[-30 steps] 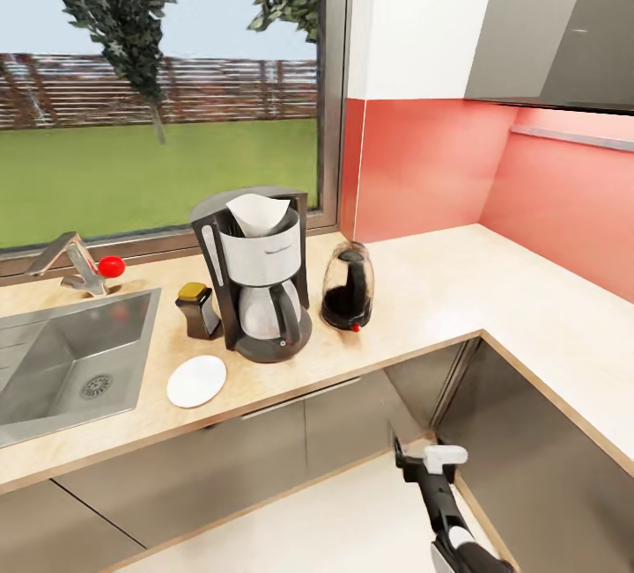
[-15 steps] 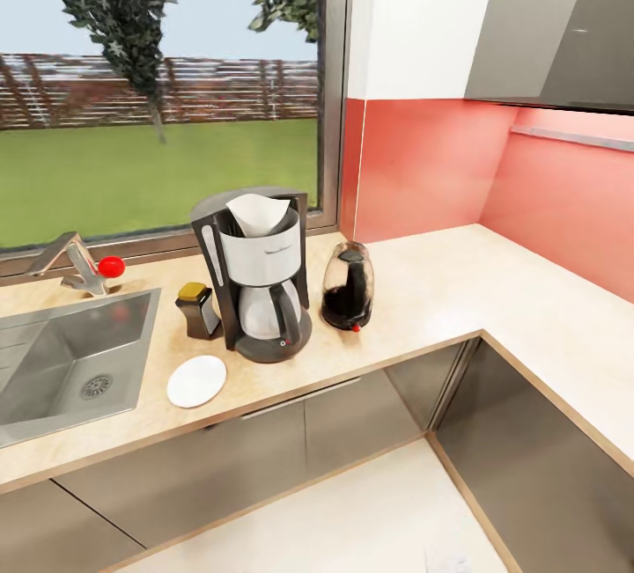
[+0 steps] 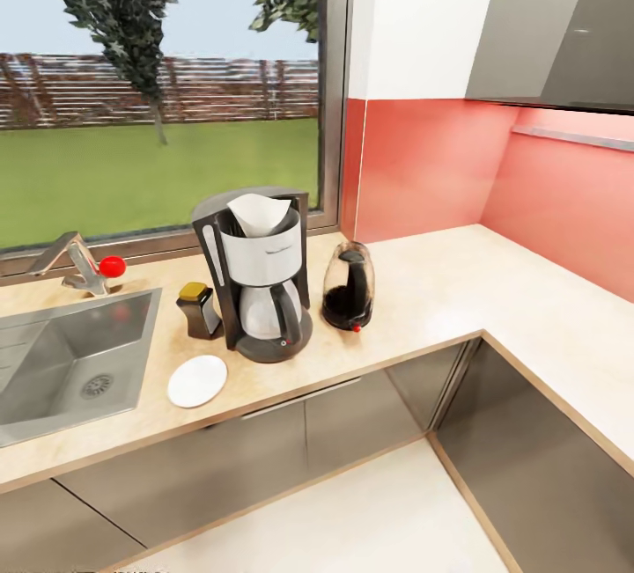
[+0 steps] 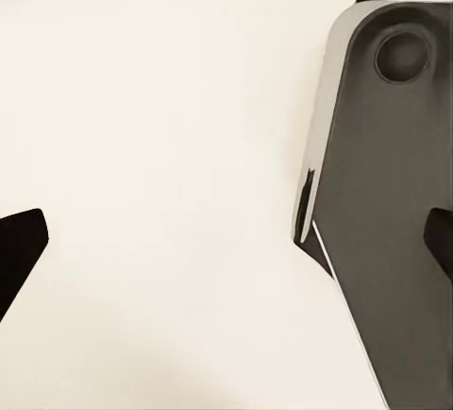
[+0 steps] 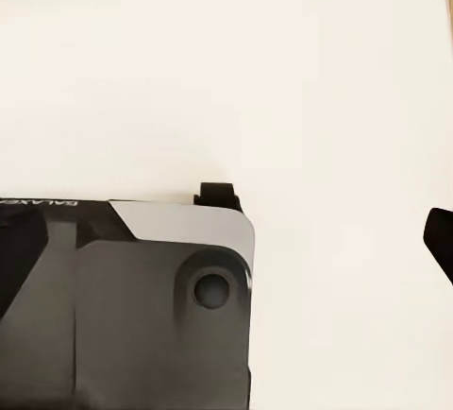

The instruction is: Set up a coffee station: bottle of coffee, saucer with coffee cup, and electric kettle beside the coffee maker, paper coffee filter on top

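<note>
On the beige countertop (image 3: 423,291) stands the tall grey coffee maker (image 3: 257,287), with the white paper coffee filter (image 3: 259,211) sitting in its top. The dark bottle of coffee (image 3: 198,310), gold-capped, is just left of it. The white saucer (image 3: 197,380) lies bare in front, near the counter edge. Right of the machine is the dark glass electric kettle (image 3: 348,287). The coffee cup is out of view. My left gripper (image 4: 226,245) and right gripper (image 5: 226,249) hang open over pale floor, nothing between their fingers.
A steel sink (image 3: 62,362) with a red-knobbed tap (image 3: 88,267) is set in the counter at left. The worktop turns a corner and runs along the red wall at right. Grey cabinets (image 3: 264,450) stand below. My grey base (image 4: 387,221) is under both wrists.
My right arm, seen at the lower right of the head view a second ago, has dropped out of that picture. The things on the counter have not moved.
</note>
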Robot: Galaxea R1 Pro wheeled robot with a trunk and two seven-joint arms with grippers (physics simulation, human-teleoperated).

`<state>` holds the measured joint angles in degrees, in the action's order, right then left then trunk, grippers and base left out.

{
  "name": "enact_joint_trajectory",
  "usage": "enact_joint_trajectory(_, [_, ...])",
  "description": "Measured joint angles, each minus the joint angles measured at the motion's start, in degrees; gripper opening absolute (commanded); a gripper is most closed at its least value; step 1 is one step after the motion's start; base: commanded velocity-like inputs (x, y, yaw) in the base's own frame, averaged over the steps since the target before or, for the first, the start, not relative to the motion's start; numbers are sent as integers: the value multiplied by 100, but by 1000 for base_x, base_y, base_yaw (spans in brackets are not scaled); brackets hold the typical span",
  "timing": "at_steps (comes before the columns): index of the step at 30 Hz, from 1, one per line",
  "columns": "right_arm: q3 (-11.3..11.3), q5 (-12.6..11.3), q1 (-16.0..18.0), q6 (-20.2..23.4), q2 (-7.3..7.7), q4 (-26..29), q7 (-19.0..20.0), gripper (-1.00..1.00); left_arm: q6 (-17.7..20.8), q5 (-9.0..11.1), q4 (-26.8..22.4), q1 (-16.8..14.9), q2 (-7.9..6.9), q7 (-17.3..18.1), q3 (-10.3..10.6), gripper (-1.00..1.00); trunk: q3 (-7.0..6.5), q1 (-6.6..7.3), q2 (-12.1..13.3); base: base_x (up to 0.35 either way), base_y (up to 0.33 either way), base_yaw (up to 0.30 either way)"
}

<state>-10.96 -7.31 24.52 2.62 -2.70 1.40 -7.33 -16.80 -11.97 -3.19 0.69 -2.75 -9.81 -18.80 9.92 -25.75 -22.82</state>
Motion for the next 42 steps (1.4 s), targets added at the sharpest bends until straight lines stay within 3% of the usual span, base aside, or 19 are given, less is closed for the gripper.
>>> enact_joint_trajectory(13, [-4, 26, -1, 11, 33, -9, -1, 100, -5, 8, 1, 0, 21, 16, -1, 100, 0, 0, 0, 0, 0, 260])
enact_joint_trajectory(16, [-6, 34, -48, 49, 201, -21, 2, 100, -5, 9, -1, 0, 26, 17, -2, 100, 0, 0, 0, 0, 0, 276])
enact_joint_trajectory(18, [-2, 25, -280, 84, 396, -23, 6, 100, -5, 9, -3, 1, 27, 19, -1, 100, 1, 0, 0, 0, 0, 276])
enact_joint_trajectory(21, [-4, 22, -668, 68, 478, -19, 17, 100, -5, 5, -3, 1, 28, 19, 4, 100, 1, 0, 0, 0, 0, 276])
enact_joint_trajectory(24, [-11, 24, -945, 52, 493, -18, 354, 100, -5, 1, 4, 1, 21, 19, 6, 100, 1, 0, 0, 0, 0, 276])
enact_joint_trajectory(29, [-10, 26, -1064, 49, 496, -16, 987, 100, 1, 0, 10, 2, 1, 19, 23, 100, 0, 0, 0, 0, 0, 276])
enact_joint_trajectory(42, [-7, 26, -1372, 49, 526, -20, 1059, 100, 3, 0, 15, 9, -13, 17, 23, 100, 0, 0, 0, 0, 79, 277])
